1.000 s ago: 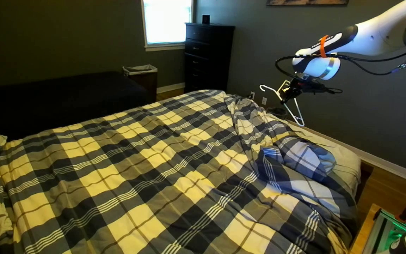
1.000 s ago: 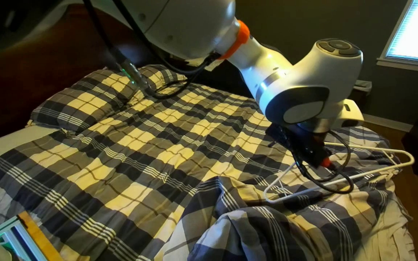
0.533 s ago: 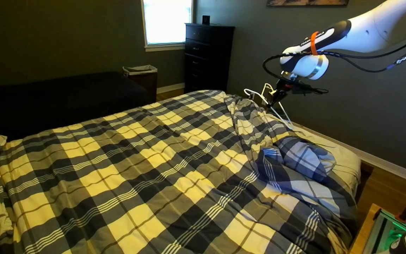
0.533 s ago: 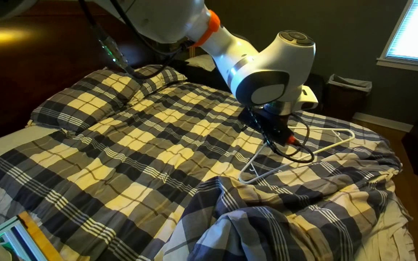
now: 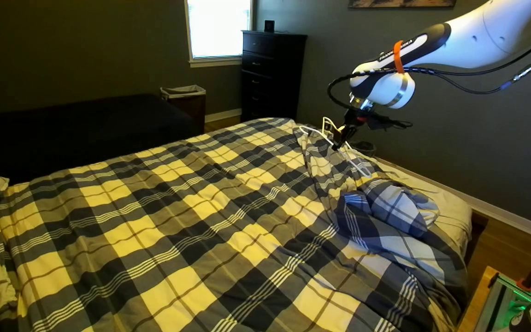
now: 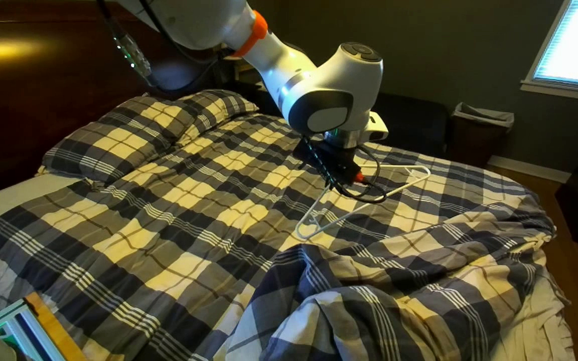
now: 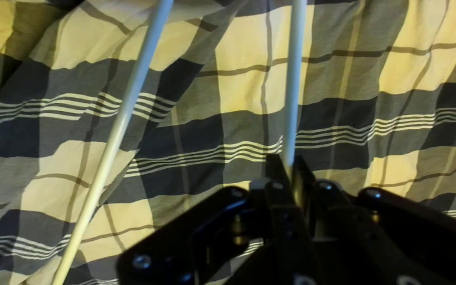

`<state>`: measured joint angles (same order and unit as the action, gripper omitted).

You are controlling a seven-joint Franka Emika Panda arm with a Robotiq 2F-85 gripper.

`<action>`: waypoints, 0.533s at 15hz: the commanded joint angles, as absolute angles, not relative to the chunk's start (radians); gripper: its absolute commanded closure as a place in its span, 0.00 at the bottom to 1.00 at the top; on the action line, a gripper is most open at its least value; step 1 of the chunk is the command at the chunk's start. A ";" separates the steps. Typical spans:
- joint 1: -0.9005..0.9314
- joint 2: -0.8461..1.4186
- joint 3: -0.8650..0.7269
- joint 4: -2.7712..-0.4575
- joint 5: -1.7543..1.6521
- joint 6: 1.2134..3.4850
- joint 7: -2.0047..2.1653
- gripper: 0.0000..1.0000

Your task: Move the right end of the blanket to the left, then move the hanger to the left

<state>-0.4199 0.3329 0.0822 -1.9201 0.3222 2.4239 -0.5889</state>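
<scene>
The large plaid blanket (image 5: 201, 198) covers the bed in both exterior views (image 6: 203, 225). Its right end is bunched into folds, seen in an exterior view (image 6: 329, 311). My gripper (image 5: 336, 146) is shut on the thin white hanger (image 6: 341, 219) and holds it tilted over the blanket near the bunched end. In the wrist view, one bar of the hanger (image 7: 294, 79) runs between the fingertips of the gripper (image 7: 289, 164), and a second bar crosses at the left. I cannot tell whether the hanger's low end touches the blanket. The fingertips are hidden behind the wrist in an exterior view.
Plaid pillows (image 6: 123, 135) lie at the headboard. Bare mattress (image 5: 450, 207) shows beyond the folds. A hamper (image 5: 185, 92), a dark dresser (image 5: 272, 74) and a small bin (image 5: 362, 147) stand around the bed. The robot's stand (image 5: 475, 299) is beside the bed.
My gripper has carried the hanger left, from beyond the bed's edge to over the blanket. It stays gripped. The blanket has not visibly moved.
</scene>
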 commanded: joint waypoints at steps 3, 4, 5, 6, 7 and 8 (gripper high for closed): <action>-0.345 0.293 0.065 -1.964 0.385 2.342 -0.616 0.98; -0.335 0.294 0.065 -1.962 0.388 2.335 -0.618 0.98; -0.324 0.297 0.063 -1.960 0.388 2.327 -0.616 0.98; -0.313 0.302 0.063 -1.956 0.387 2.322 -0.613 0.98; -0.306 0.306 0.063 -1.953 0.388 2.317 -0.615 0.98; -0.300 0.311 0.067 -1.948 0.396 2.312 -0.618 0.98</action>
